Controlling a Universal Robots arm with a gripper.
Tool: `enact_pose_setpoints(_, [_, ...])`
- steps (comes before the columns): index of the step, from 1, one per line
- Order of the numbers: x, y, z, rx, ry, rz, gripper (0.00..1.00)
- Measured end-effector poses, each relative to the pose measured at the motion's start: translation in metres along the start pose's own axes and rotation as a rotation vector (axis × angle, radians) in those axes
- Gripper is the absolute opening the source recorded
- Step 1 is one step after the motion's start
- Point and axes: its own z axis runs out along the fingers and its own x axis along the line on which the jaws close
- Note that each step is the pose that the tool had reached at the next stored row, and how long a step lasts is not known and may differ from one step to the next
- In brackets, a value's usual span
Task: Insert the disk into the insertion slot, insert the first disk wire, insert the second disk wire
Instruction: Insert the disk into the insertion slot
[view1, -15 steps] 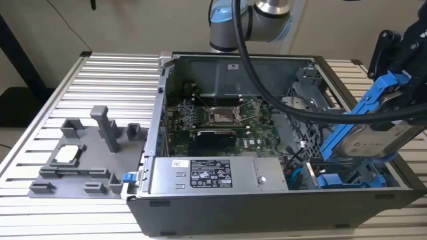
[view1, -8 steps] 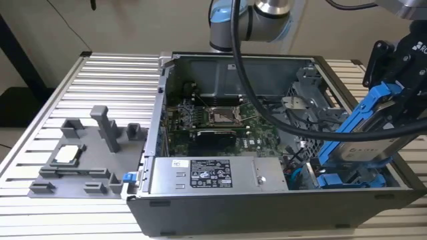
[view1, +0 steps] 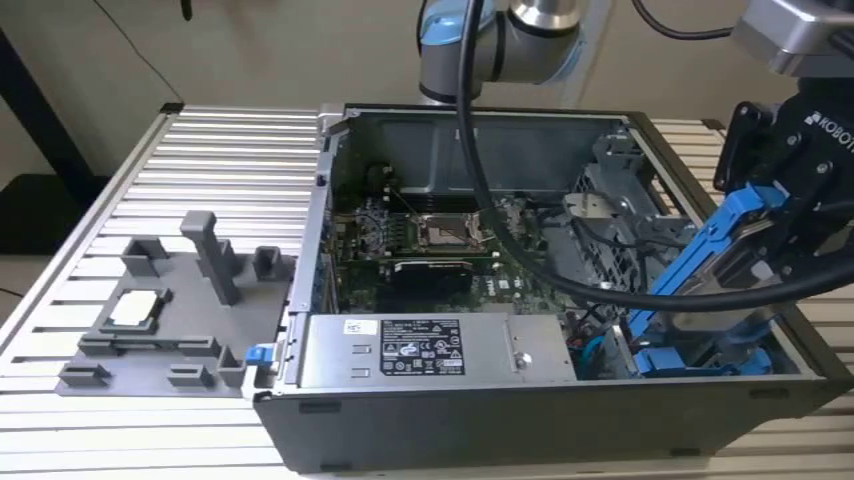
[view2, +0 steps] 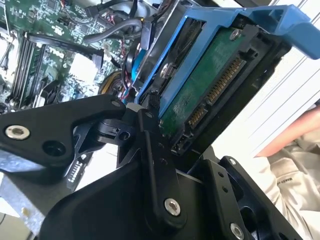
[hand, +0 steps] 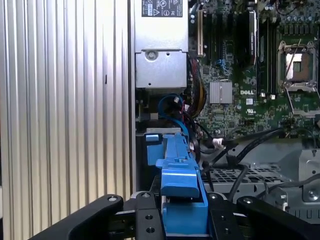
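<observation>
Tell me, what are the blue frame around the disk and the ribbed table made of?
The blue frame looks like moulded plastic: uniform bright colour, slight gloss. The disk in it shows a green circuit board with metal contacts. The table seems aluminium, probably extruded: pale matte grey ribs.

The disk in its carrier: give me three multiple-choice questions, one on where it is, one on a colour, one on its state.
1. Where is the disk?
A on the floor
B at the computer case's end on the exterior view's right
C in a drawer

2. What colour is the carrier?
A red
B blue
C yellow

3. What is its state?
A lying flat
B fully seated
C tilted, clamped in the gripper

Answers:
1. B, the exterior view shows it there.
2. B, it is bright blue in both wrist views.
3. C, it leans, with the jaws closed on either side of it.
</observation>
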Motion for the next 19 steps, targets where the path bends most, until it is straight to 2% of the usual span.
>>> enact_pose_setpoints(10, [0.0003, -0.0007, 0.0172, 0.0004, -0.001, 0.0, 0.33])
enact_pose_setpoints(13, [0.0004, -0.001, 0.0216, 0.0004, -0.0045, 0.0, 0.33])
enact_pose_setpoints(15, [0.0003, -0.0012, 0.0223, 0.0002, -0.0053, 0.0, 0.33])
enact_pose_setpoints(16, [-0.0005, -0.0011, 0.0208, 0.0003, -0.0031, 0.0, 0.33])
enact_pose_setpoints(19, [0.0004, -0.001, 0.0185, 0.0001, -0.0077, 0.0, 0.33])
